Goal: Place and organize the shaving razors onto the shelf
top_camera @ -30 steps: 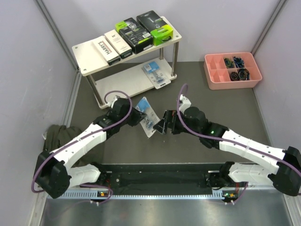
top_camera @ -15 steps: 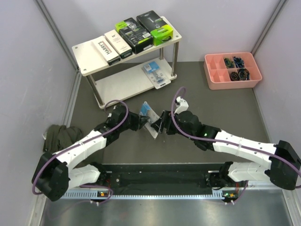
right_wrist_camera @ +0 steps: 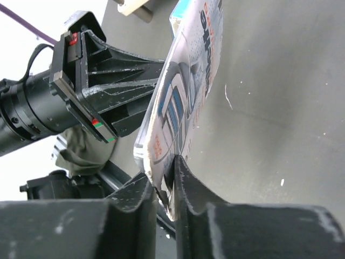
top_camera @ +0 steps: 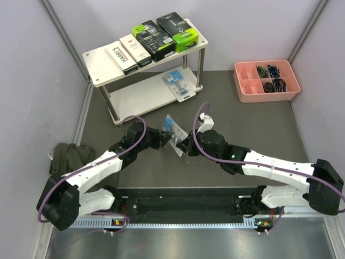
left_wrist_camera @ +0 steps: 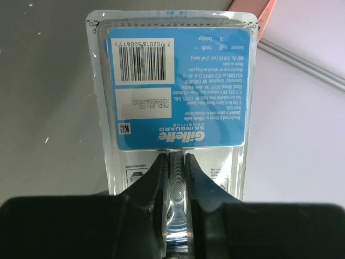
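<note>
A clear blister pack with a blue Gillette card hangs above the dark mat between both arms. My left gripper is shut on its lower middle, and the left wrist view shows the barcode side in that gripper. My right gripper is shut on the pack's bottom edge, its two fingers pinching the rim. The shelf stands at the back left. Its top board holds two white Harry's boxes and two black and lime-green packs. A second blue blister pack lies on the lower board.
A pink compartment tray with small dark items sits at the back right. A dark green cloth lies by the left wall. Grey walls close in both sides, and a metal rail runs along the near edge.
My right arm moved left up to the held blister pack, and its jaws closed from wide open onto the pack's edge. The left gripper kept its hold and shifted slightly.
</note>
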You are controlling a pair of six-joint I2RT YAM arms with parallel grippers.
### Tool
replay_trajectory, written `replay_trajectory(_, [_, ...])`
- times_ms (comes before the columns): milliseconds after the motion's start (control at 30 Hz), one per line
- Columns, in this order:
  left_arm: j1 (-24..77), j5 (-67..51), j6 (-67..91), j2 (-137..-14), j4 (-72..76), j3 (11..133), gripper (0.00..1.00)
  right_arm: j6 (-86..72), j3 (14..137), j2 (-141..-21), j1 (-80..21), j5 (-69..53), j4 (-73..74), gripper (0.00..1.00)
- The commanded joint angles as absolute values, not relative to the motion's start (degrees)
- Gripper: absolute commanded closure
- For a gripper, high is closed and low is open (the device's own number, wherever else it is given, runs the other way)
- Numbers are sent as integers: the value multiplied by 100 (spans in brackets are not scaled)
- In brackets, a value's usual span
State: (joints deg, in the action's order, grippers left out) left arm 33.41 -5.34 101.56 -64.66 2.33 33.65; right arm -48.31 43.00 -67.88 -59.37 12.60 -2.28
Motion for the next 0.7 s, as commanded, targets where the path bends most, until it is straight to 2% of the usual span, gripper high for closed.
replay_trajectory(0, [3322, -607, 10257, -6381, 747, 3357, 100, -4790, 4386, -6820, -5985, 1591, -211, 100])
replay_trajectory(167, [3322, -589, 9827, -6337, 685, 3445, 99, -4755, 4412, -6838, -5985, 1582, -202, 100])
replay_trajectory(300, [3322, -747, 9029, -6381, 616, 3682, 83, -4746, 4447, -6812, -5977, 1573, -167, 100])
replay_trajectory(333, [3322, -782, 8905, -6390, 563, 3778, 74, -4746, 4447, -6803, -5977, 1582, -141, 100])
replay_trajectory(433, [3322, -730, 8518, -6329, 229, 3893, 60, -4702, 4474, -6785, -5977, 1591, -106, 100])
replay_trajectory(533, [3322, -554, 8105, -6162, -236, 3964, 37, -4693, 4491, -6768, -5977, 1617, -79, 100])
replay_trajectory(567, [3314, -502, 7947, -6126, -316, 3990, 14, -4693, 4491, -6768, -5977, 1608, -79, 100])
replay_trajectory(633, [3322, -484, 7245, -6021, -675, 4199, 1, -4676, 4500, -6741, -5977, 1600, -62, 100])
replay_trajectory(667, [3314, -379, 7016, -5994, -973, 4332, 1, -4650, 4491, -6733, -5977, 1591, -79, 100])
